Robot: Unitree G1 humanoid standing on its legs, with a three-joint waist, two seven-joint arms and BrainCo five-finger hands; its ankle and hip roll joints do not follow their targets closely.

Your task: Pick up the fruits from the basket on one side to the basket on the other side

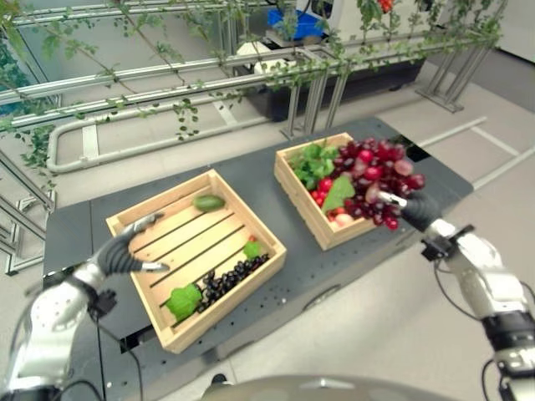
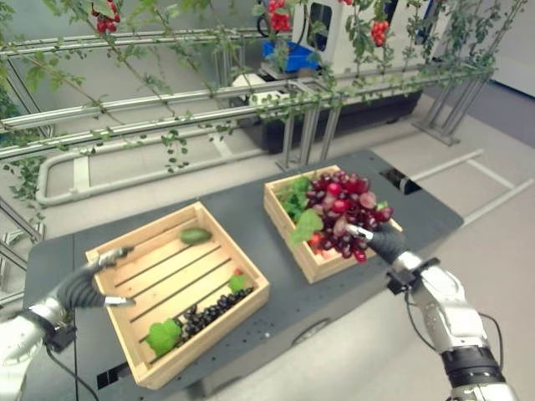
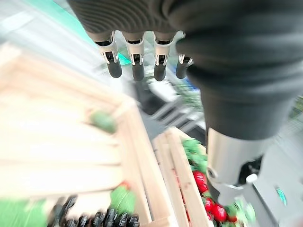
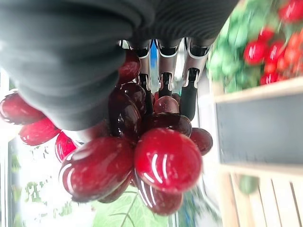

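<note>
grapes (image 1: 376,180), a red bunch, hang pinched in our right hand (image 1: 418,209) above the right basket (image 1: 308,215). next we judge a carry to the left basket (image 1: 219,276); our left hand (image 1: 125,251) moves spread above it.

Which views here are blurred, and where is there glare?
Left wrist view: the wooden crates and black grapes are smeared, the fingers crisp. Right wrist view: bright highlights on the red grapes. Both eye views look sharp and evenly lit.
</note>
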